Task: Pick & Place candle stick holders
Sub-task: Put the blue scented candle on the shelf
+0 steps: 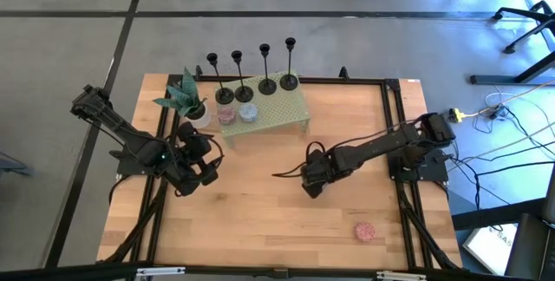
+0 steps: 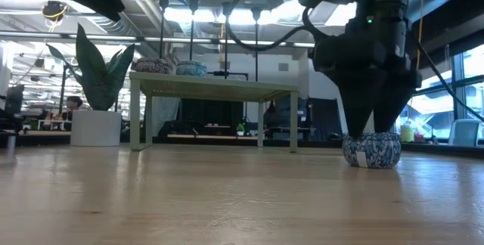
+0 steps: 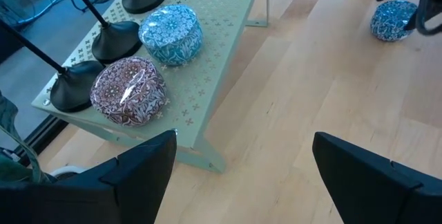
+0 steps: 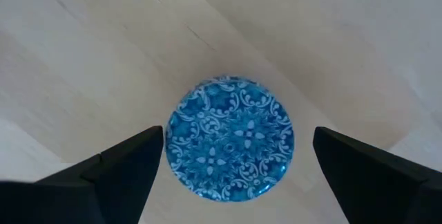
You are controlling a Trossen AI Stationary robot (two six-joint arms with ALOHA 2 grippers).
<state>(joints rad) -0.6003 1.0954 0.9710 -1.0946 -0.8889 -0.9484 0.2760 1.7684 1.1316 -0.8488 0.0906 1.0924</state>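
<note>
Right gripper (image 4: pixel 231 156) jaws apart over a blue tin (image 4: pixel 231 137); candle stick holders (image 1: pixel 251 71) upright on the shelf (image 1: pixel 290 107)

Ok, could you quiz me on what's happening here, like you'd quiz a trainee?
1. How many candle stick holders stand on the green stand?
2. True or false: the left gripper is holding one of them.
3. What lies on the table below the right gripper's open fingers? A) potted plant B) blue patterned tin C) candle
Key: 1. four; 2. false, its fingers are open and empty; 3. B.
</note>
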